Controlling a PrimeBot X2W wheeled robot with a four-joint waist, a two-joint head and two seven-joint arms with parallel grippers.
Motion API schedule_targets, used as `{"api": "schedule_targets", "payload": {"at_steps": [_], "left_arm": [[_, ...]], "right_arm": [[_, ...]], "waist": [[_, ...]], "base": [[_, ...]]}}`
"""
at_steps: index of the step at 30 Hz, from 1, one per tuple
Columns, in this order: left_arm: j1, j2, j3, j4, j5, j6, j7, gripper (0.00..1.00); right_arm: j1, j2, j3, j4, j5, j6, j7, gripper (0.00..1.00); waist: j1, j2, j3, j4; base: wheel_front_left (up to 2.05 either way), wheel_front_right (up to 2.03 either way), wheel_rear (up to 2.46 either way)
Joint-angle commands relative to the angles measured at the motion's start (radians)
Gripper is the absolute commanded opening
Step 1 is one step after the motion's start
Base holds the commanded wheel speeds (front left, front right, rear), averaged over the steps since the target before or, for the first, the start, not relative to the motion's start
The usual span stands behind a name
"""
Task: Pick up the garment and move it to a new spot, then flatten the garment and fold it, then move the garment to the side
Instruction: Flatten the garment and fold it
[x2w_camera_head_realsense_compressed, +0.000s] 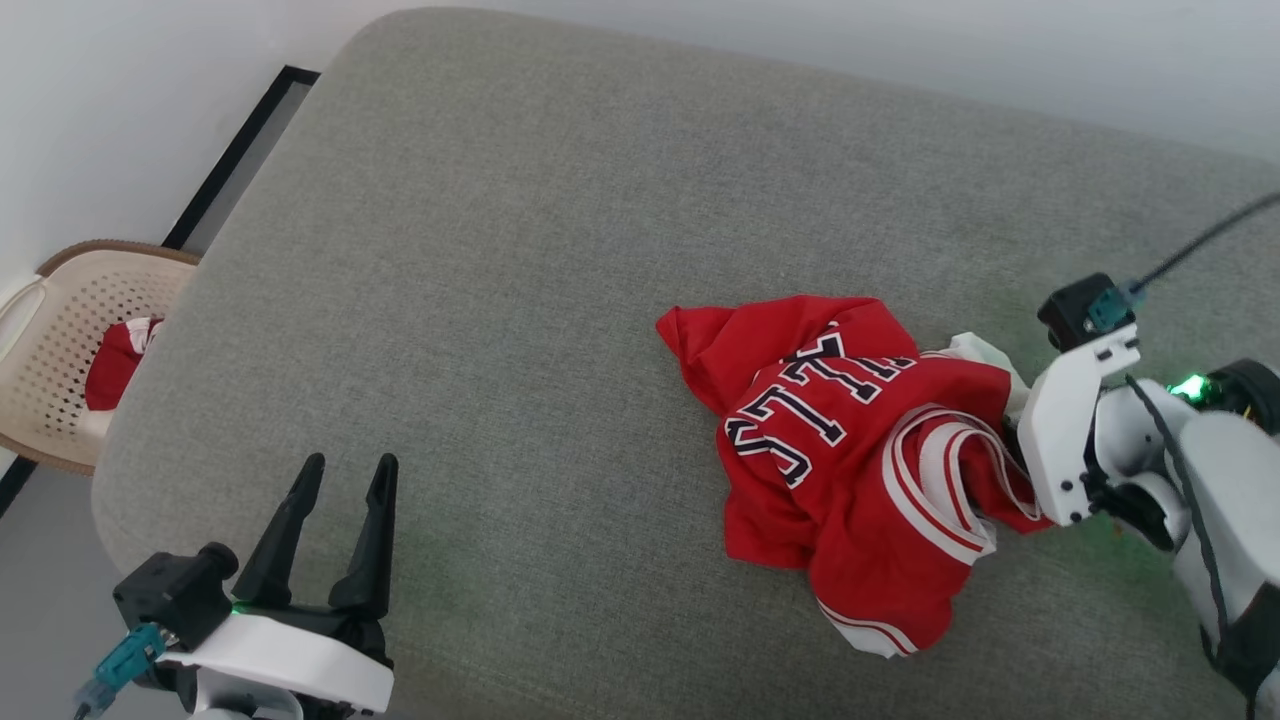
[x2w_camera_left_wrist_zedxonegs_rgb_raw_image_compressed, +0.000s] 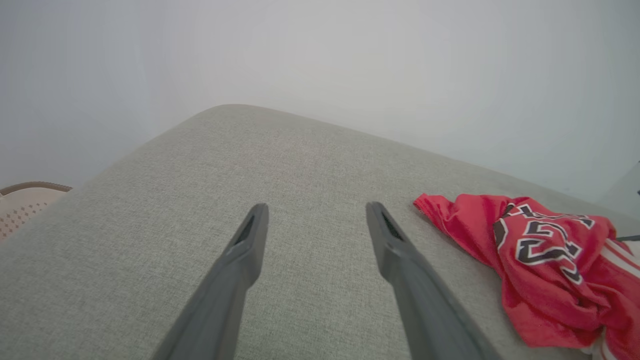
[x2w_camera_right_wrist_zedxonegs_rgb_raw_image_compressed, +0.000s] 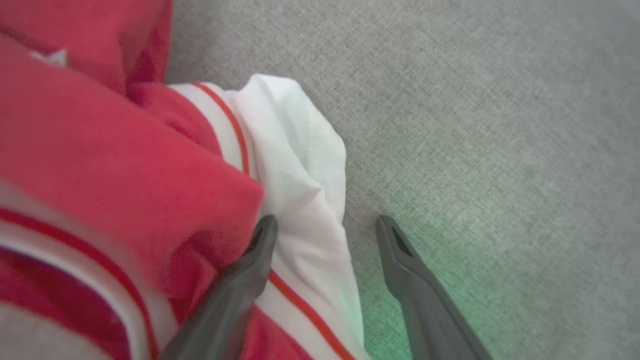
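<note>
Gray sofa (x2w_camera_head_realsense_compressed: 500, 250) is sitting against a pale wall (x2w_camera_head_realsense_compressed: 100, 100), and the jersey (x2w_camera_head_realsense_compressed: 850, 450) is lying in a crumpled heap on the sofa's right side, toward the near edge; nothing is looking flattened or folded, so I'm guessing we're only at the first pick-up.

What I'm worrying about: the right gripper (x2w_camera_right_wrist_zedxonegs_rgb_raw_image_compressed: 326, 222) is coming in at the very fringe of the heap; if it's closing here it's probably catching just the white trim (x2w_camera_right_wrist_zedxonegs_rgb_raw_image_compressed: 300, 165) and maybe one thin layer; that could be slipping out on the lift, or the whole thing could be dangling in a twisted bunch that's a pain to spread later. The outer finger is also hanging low over bare sofa, so pushing down further could be snagging the upholstery instead of cloth. And since the heap is lying near the sofa's edge, a sloppy drag could be pulling it off.

Gripper state: the right one is spread wide, not pinching anything; one finger is nudging into the red fold, the trim is lying between the two, the other finger is over sofa. The left gripper (x2w_camera_head_realsense_compressed: 350, 460) is spread wide too, holding nothing, hovering well apart from the jersey near the basket (x2w_camera_head_realsense_compressed: 60, 350) side.
</note>
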Motion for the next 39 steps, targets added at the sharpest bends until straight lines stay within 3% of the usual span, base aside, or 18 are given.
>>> {"api": "schedule_targets", "payload": {"at_steps": [1, 3, 4, 5, 11, 17, 23, 29, 33, 39], "left_arm": [[-0.017, 0.0, -0.001, 0.004, -0.01, -0.003, -0.005, 1.0], [-0.025, -0.001, -0.005, 0.009, -0.012, -0.003, -0.005, 1.0], [-0.027, -0.002, -0.006, 0.012, -0.014, -0.003, -0.005, 1.0], [-0.03, -0.002, -0.008, 0.016, -0.015, -0.003, -0.005, 1.0], [-0.029, 0.002, 0.003, 0.027, -0.012, -0.003, -0.005, 1.0], [0.006, 0.017, 0.037, 0.013, -0.004, -0.003, -0.005, 1.0], [0.025, 0.029, 0.048, 0.004, 0.003, -0.003, -0.005, 1.0], [0.033, 0.042, 0.045, 0.002, -0.001, -0.003, -0.005, 1.0], [0.026, 0.05, 0.024, 0.006, -0.012, -0.003, -0.005, 1.0], [-0.001, 0.079, -0.031, 0.029, -0.052, -0.003, -0.001, 1.0]], "right_arm": [[-0.007, -0.008, 0.026, 0.024, 0.014, -0.001, 0.036, 1.0], [-0.017, -0.009, 0.061, 0.054, 0.044, -0.001, 0.081, 1.0], [-0.023, -0.013, 0.079, 0.067, 0.056, -0.001, 0.101, 0.64], [-0.03, -0.015, 0.097, 0.069, 0.07, -0.001, 0.104, 0.0], [-0.104, -0.024, 0.088, 0.095, 0.125, -0.002, 0.056, 0.0], [-0.128, -0.058, 0.02, 0.073, 0.145, -0.001, 0.013, 0.0], [-0.07, -0.105, -0.067, 0.029, 0.139, -0.001, 0.015, 0.0], [0.06, -0.128, -0.211, 0.005, 0.109, -0.001, 0.101, 0.0], [0.144, -0.115, -0.293, 0.002, 0.092, -0.001, 0.137, 0.0], [0.249, -0.023, -0.413, -0.004, 0.028, -0.001, 0.127, 0.0]], "waist": [[0.0, 0.0, 0.009, 0.008], [0.0, 0.0, 0.012, 0.012], [0.0, 0.0, 0.013, 0.013], [0.0, 0.0, 0.014, 0.014], [0.0, 0.0, -0.002, -0.004], [0.0, 0.0, -0.035, -0.064], [0.0, 0.0, -0.059, -0.118], [0.0, 0.0, -0.082, -0.152], [0.0, 0.0, -0.087, -0.154], [0.0, 0.0, -0.093, -0.157]], "base": [[0.0, 0.0, 0.0], [0.0, 0.0, 0.0], [0.0, 0.0, 0.0], [0.0, 0.0, 0.0], [0.0, 0.0, 0.0], [0.0, 0.0, 0.0], [0.0, 0.0, 0.0], [0.0, 0.0, 0.0], [0.0, 0.0, 0.0], [0.0, 0.0, 0.0]]}}
